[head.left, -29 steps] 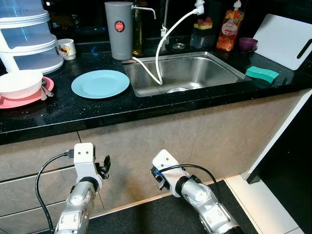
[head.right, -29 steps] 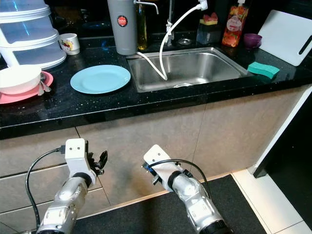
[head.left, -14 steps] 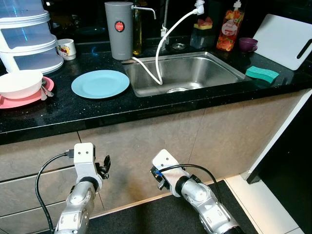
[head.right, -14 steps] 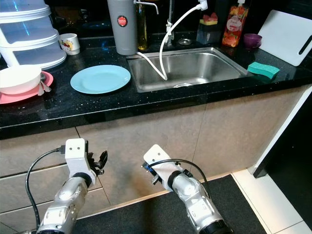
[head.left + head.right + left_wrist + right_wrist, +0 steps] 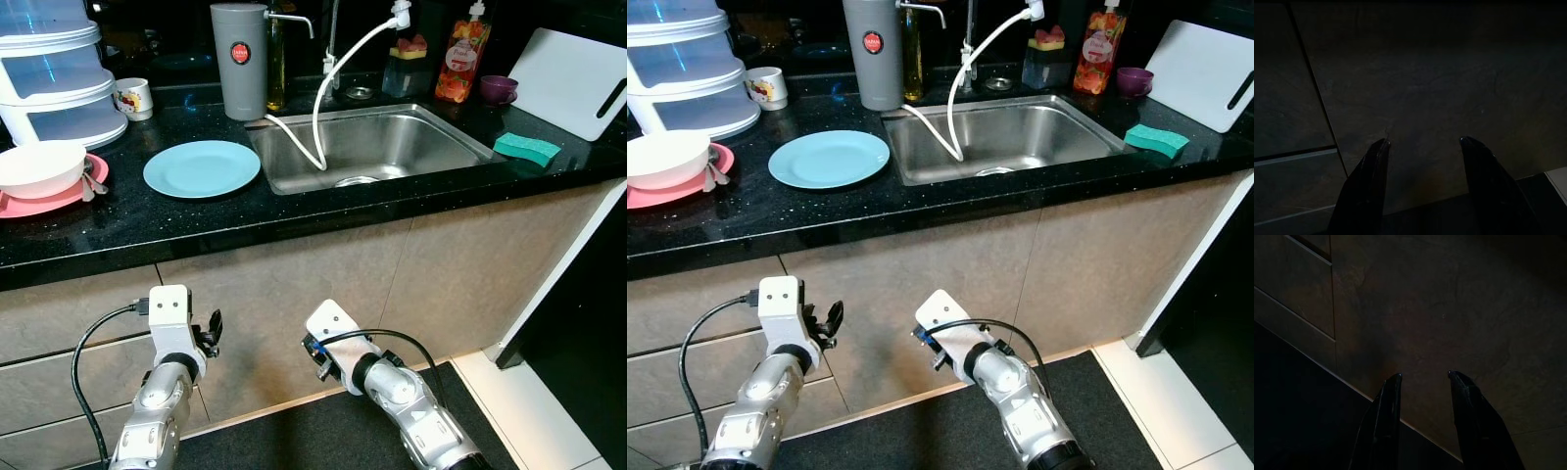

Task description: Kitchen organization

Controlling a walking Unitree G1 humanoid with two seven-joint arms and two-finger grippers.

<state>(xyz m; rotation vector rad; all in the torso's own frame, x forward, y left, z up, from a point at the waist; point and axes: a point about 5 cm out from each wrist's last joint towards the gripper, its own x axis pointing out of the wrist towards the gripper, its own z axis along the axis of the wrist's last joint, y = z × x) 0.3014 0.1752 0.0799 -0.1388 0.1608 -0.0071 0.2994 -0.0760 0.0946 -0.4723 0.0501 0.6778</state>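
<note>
With your left gripper (image 5: 1422, 147) and right gripper (image 5: 1422, 379) both parted, empty and low by the cabinet front, raise them carefully: the blue plate (image 5: 202, 167) and white bowl (image 5: 39, 166) sit near the worktop (image 5: 294, 220) edge and could be knocked off.

On counter: one blue plate (image 5: 202, 168), one pink plate (image 5: 44, 201), one white bowl (image 5: 39, 166), one mug (image 5: 132, 97), one green sponge (image 5: 527, 149), one cutting board (image 5: 572, 80).
</note>
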